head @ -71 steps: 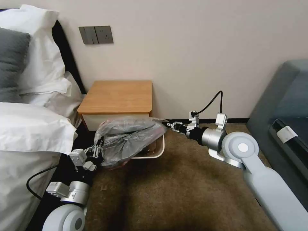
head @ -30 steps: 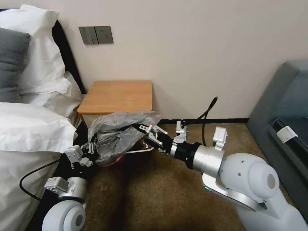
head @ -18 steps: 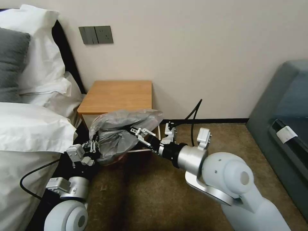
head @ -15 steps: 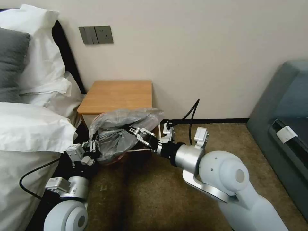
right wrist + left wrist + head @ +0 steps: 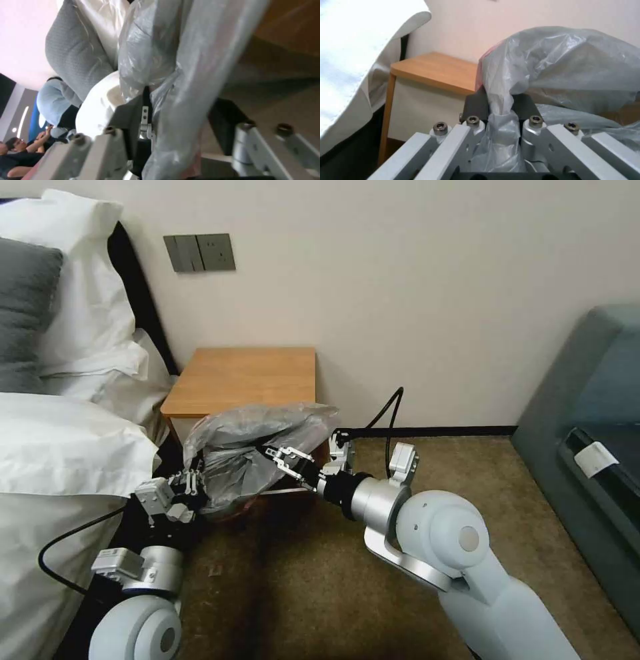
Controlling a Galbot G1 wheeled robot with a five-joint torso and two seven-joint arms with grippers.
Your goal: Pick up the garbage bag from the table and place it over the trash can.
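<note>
I judge the step in hand to be spreading the thin, crinkly, translucent grey garbage bag (image 5: 257, 447) over the small beige plastic trash can (image 5: 293, 491), which sits on the carpet low in the centre-left of the head view, just in front of the low wooden bedside table (image 5: 247, 380) with its orange-brown top. To do this well I would keep both grips on opposite edges of the bag mouth, hold the film taut enough to stay open, and lower it evenly so the edge wraps outside the rim rather than slumping inside; thin plastic like this slips and bunches easily, so slow, matched moves seem wise. The left hand (image 5: 190, 485), at the lower left beside the white bed (image 5: 60, 447), is clamped tight on a gathered twist of the bag; in the left wrist view the plastic is pinched between its dark fingers (image 5: 476, 105). The right hand (image 5: 283, 459), reaching in from the right, has its fingers spread partly apart with a fold of the bag running between them; in the right wrist view the film lies against one dark finger (image 5: 133, 112), and I cannot tell whether they pinch it. The bag is puffed up over the can, hiding most of its rim.
</note>
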